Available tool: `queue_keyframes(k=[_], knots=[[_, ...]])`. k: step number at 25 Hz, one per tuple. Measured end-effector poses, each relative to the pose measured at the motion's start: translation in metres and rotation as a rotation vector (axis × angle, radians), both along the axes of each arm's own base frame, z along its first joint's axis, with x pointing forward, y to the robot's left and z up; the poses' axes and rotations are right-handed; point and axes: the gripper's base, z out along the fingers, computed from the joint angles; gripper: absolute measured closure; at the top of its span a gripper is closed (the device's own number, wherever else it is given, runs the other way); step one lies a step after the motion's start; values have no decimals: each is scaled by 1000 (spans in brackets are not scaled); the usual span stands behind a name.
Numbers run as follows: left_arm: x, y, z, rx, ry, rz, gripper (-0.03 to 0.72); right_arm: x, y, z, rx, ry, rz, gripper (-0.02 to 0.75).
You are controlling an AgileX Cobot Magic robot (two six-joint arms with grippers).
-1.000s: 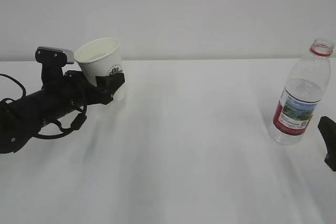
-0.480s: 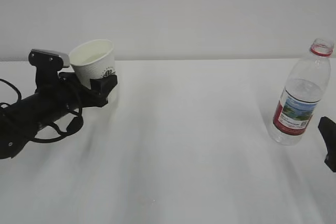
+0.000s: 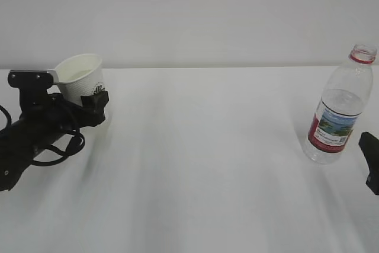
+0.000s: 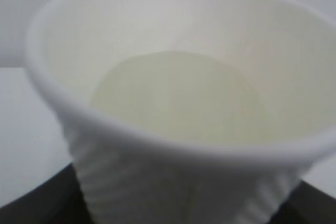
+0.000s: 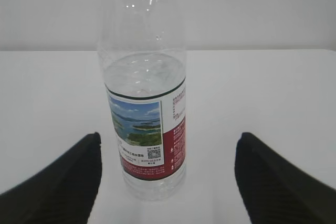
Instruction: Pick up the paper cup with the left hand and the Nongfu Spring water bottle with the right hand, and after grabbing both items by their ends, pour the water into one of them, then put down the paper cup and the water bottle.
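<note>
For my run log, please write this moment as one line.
left hand: holds paper cup, water inside | right hand: open, apart from water bottle | bottle: upright on table, uncapped

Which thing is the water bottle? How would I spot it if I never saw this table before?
Start at the big white table and look to its far right side, away from the black arm holding the paper cup. The water bottle stands upright there alone. It is tall and see-through, with a red neck ring and a red label showing a landscape.
</note>
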Motion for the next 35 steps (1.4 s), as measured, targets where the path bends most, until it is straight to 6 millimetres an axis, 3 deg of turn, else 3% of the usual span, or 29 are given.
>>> queue_keyframes(k=[7, 18, 35], knots=[[1, 11, -1, -30, 12, 125, 172, 0, 0, 0, -3, 0, 1, 143], [0, 11, -2, -27, 17, 127, 179, 8, 1, 5, -45, -30, 12, 143], [-6, 12, -8, -19, 43, 127, 181, 9, 1, -7, -59, 35, 4, 144]])
